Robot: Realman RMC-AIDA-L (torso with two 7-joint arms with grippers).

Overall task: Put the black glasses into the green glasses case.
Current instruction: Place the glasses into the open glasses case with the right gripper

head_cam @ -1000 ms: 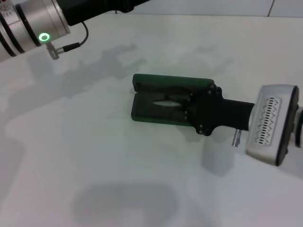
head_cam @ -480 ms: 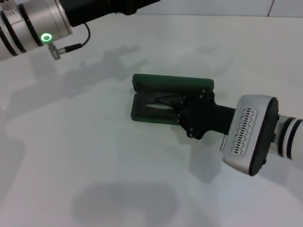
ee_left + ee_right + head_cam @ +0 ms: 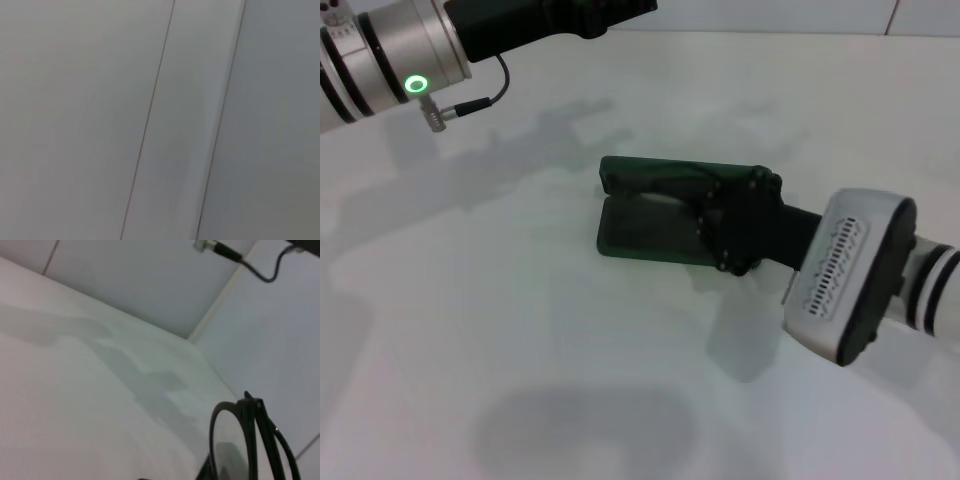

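Observation:
The green glasses case (image 3: 638,228) lies open in the middle of the white table, its lid (image 3: 660,175) standing up at the far side. My right gripper (image 3: 708,215) hangs over the case's right end, close to the lid. The black glasses (image 3: 230,440) show close up in the right wrist view, one clear lens and folded thin temple arms, held at the gripper. In the head view the gripper's black body partly hides them. My left arm (image 3: 390,55) stays raised at the far left, its gripper out of the picture.
The white table (image 3: 520,350) spreads on all sides of the case. A wall rises behind the table's far edge (image 3: 770,32). A cable and plug (image 3: 460,103) hang from the left arm.
My right gripper has moved leftward over the case and turned up towards the lid. The lens seen earlier inside the case tray no longer shows in the head view. The left arm has barely shifted.

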